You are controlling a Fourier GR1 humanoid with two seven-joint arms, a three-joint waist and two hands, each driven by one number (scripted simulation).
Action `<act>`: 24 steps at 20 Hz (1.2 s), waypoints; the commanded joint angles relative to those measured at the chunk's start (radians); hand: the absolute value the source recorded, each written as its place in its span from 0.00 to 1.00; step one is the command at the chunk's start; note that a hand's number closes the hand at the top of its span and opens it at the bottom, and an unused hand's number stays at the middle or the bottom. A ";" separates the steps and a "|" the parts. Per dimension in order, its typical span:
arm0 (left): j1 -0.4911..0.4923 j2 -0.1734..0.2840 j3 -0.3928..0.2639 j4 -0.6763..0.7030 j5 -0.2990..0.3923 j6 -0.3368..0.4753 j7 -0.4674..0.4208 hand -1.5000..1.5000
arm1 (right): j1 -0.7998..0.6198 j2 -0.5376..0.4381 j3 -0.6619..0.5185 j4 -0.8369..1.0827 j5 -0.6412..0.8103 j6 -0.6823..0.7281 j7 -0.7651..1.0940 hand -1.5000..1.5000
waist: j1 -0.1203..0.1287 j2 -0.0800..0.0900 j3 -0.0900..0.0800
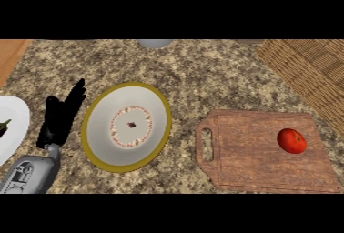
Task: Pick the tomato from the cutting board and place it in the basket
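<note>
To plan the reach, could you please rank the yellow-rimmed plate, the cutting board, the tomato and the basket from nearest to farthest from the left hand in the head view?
From the left hand, resting open at the view's left:
1. Yellow-rimmed plate, right beside it.
2. Cutting board, right of centre.
3. Tomato, on the board's right part.
4. Basket, upper right corner.

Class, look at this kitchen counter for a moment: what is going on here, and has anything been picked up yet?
Nothing is held yet. The tomato lies on the wooden cutting board, towards its right side. The wicker basket sits at the upper right, nothing visible in it. The left hand rests open at the left, fingers up, beside a yellow-rimmed plate. A white plate shows at the left edge. The right hand is not in view.
</note>
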 commanded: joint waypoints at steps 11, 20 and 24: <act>0.017 -0.059 0.060 -0.036 -0.060 -0.050 0.044 0.50 | -0.072 0.166 -0.032 0.052 0.163 -0.040 -0.029 0.00 | 0.002 -0.001 0.000; -0.020 -0.047 0.105 -0.023 -0.076 -0.090 0.045 0.50 | -0.134 0.312 0.088 0.070 0.287 -0.119 -0.054 0.00 | 0.003 0.000 0.000; -0.055 -0.088 0.122 0.035 -0.104 -0.106 0.037 0.50 | -0.170 0.316 0.051 0.116 0.314 -0.094 -0.053 0.00 | 0.002 0.001 0.000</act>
